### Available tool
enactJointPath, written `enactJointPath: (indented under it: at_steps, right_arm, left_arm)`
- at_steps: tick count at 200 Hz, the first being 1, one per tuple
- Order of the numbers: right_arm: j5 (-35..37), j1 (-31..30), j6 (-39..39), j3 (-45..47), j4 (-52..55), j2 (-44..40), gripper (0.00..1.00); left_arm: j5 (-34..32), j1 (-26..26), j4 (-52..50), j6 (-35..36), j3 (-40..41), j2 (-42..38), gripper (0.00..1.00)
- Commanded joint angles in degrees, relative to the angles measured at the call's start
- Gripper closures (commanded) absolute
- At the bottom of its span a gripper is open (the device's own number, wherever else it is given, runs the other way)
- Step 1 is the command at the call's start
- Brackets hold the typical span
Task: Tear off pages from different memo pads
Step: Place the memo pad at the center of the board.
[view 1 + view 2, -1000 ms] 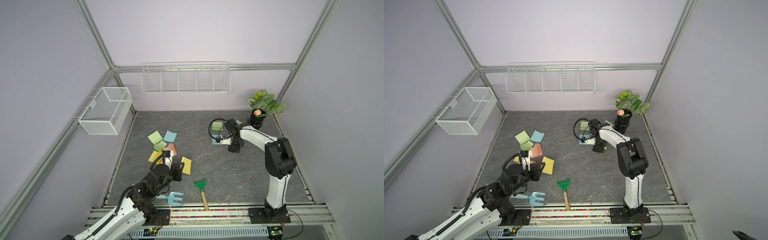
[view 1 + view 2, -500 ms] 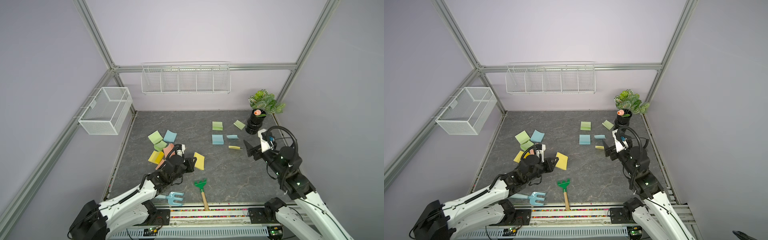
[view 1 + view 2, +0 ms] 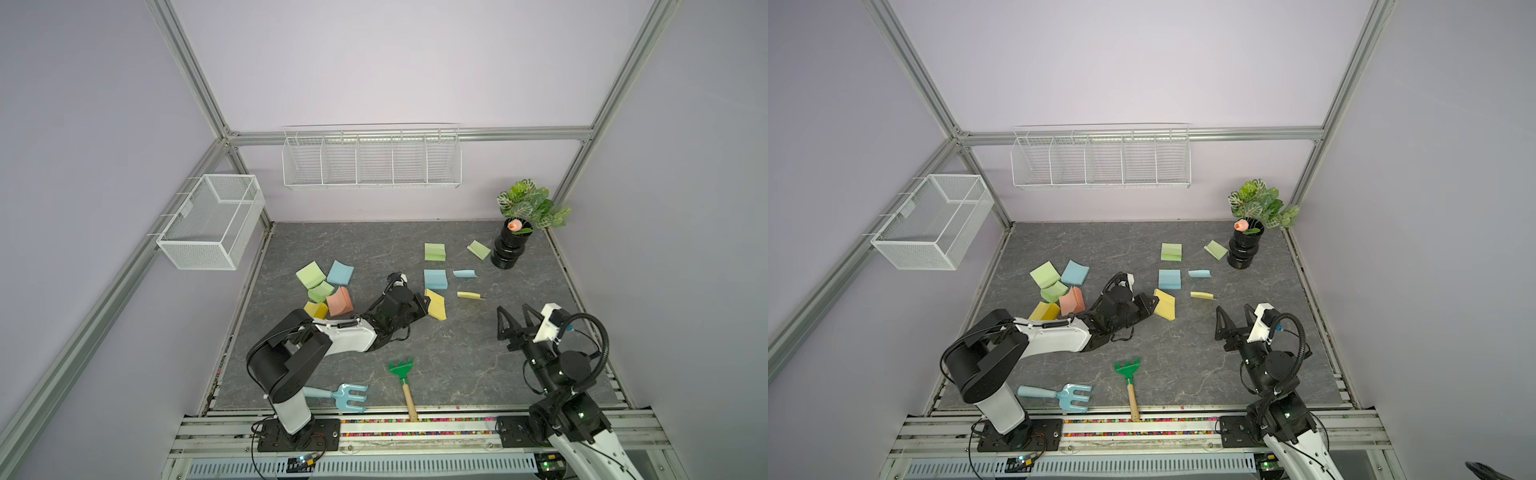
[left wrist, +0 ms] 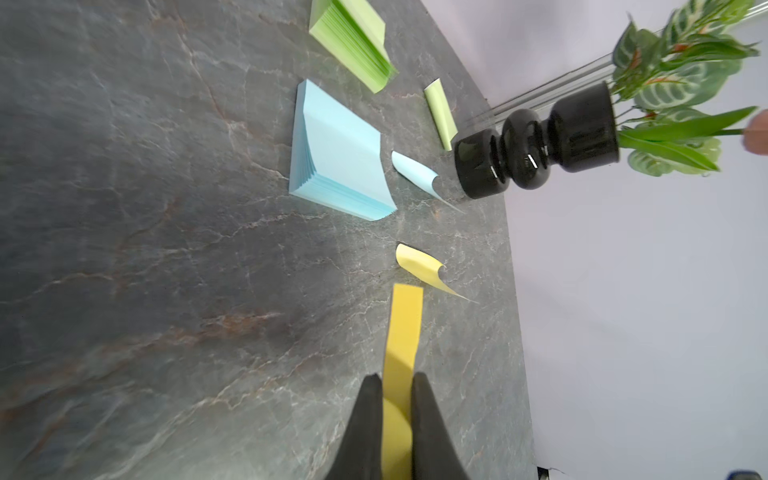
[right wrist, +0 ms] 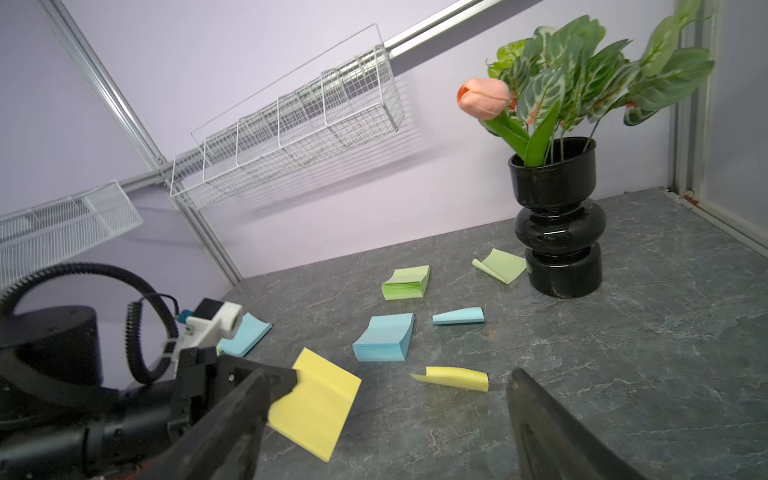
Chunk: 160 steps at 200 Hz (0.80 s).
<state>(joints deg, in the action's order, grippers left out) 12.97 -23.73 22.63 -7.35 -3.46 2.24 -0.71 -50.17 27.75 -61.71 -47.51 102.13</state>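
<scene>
Your left gripper (image 3: 424, 306) has swung right to mid-frame in both top views, clenched on a yellow pad (image 3: 436, 305). Your right gripper (image 3: 512, 309), lower right, gapes empty. Loose right of centre, 3 in all: green page (image 3: 478, 249), blue page (image 3: 464, 273), yellow page (image 3: 469, 295).

The desk (image 3: 457, 365) is showing dark grey stone with pale veins and rusty streaks. The memo pads are showing pastels: a green memo pad (image 3: 434, 252), a light blue memo pad (image 3: 435, 279), a salmon memo pad (image 3: 340, 302) and a yellow memo pad (image 3: 436, 305). The curled pages are matching them: a green page (image 3: 478, 249), a blue page (image 3: 464, 273) and a yellow page (image 3: 469, 295). The left tool (image 4: 395, 376) and right tool (image 3: 513, 308) are showing black. The vase (image 3: 509, 249) is gleaming glossy black under green, pale-veined leaves (image 3: 532, 203) and a salmon-pink tulip (image 3: 515, 225).
</scene>
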Motion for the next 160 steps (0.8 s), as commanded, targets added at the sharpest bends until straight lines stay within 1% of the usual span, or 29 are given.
enactJointPath:
  at_steps: [1,12,22,29,53,62,64,66,70,75,81,109,114,127,137,150,160]
  right_arm:
    - [3.8,-0.1,3.9,1.2,1.4,-1.0,0.11]
    - [3.9,-0.1,3.9,0.2,2.0,0.0,0.11]
    - [4.1,0.0,3.8,-0.6,2.9,0.8,0.11]
    - [4.2,0.0,3.8,-1.0,3.4,1.3,0.11]
    - [2.8,-0.1,4.3,-1.5,3.6,2.9,0.11]
    - [1.8,0.0,4.2,-1.8,3.4,3.7,0.11]
    - [1.7,0.0,4.2,-1.9,3.4,3.8,0.11]
    - [1.6,-0.1,4.1,-1.9,3.4,4.0,0.11]
    - [1.3,-0.1,4.0,-2.2,3.5,4.3,0.11]
    - [1.0,-0.1,3.8,-2.4,3.8,4.7,0.11]
    - [0.9,-0.1,3.5,-2.8,4.2,5.2,0.11]
    - [-0.7,-0.2,2.6,-4.2,5.1,7.8,0.11]
    - [-1.2,-0.1,2.4,-4.6,5.3,8.5,0.11]
    - [-2.3,-0.2,1.9,-6.1,6.4,11.3,0.11]
    - [-3.5,-0.2,1.3,-7.8,7.7,14.3,0.11]
    - [-5.7,-0.5,0.4,-10.0,8.8,19.3,0.11]
    - [-7.8,-0.8,-0.1,-11.6,9.1,23.9,0.11]
  left_arm:
    - [-1.6,-0.2,3.8,-4.3,-3.1,3.4,0.89]
    - [-1.7,-0.3,2.2,-4.8,-4.4,5.1,0.87]
    - [-1.6,-0.5,0.7,-5.1,-5.3,6.3,0.82]
    - [-1.6,-0.6,-0.2,-5.0,-5.9,7.0,0.76]
    - [-2.4,-0.8,-5.9,-2.8,-8.6,8.0,0.5]
    - [-2.0,-0.8,-8.5,-1.7,-10.0,8.1,0.36]
    - [-1.9,-0.9,-9.3,-1.3,-10.4,8.0,0.35]
    - [-1.7,-1.0,-9.8,-1.0,-10.7,8.0,0.31]
    - [-1.8,-1.0,-12.1,-0.9,-11.4,7.6,0.29]
    - [-2.2,-1.2,-15.1,1.9,-12.5,7.0,0.21]
    - [-3.2,-1.6,-18.9,3.7,-13.6,6.3,0.16]
    - [-11.0,-2.0,-35.0,11.7,-15.9,-0.9,0.04]
    - [-12.8,-2.1,-39.1,12.5,-16.7,-2.1,0.03]
    - [-20.7,-1.9,-49.1,14.6,-18.6,-5.5,0.01]
    - [-25.7,-1.4,-54.6,17.0,-19.2,-7.6,0.0]
    - [-29.0,1.2,-59.5,18.1,-18.4,-10.0,0.0]
    - [-28.7,4.9,-61.1,18.1,-16.3,-11.7,0.0]
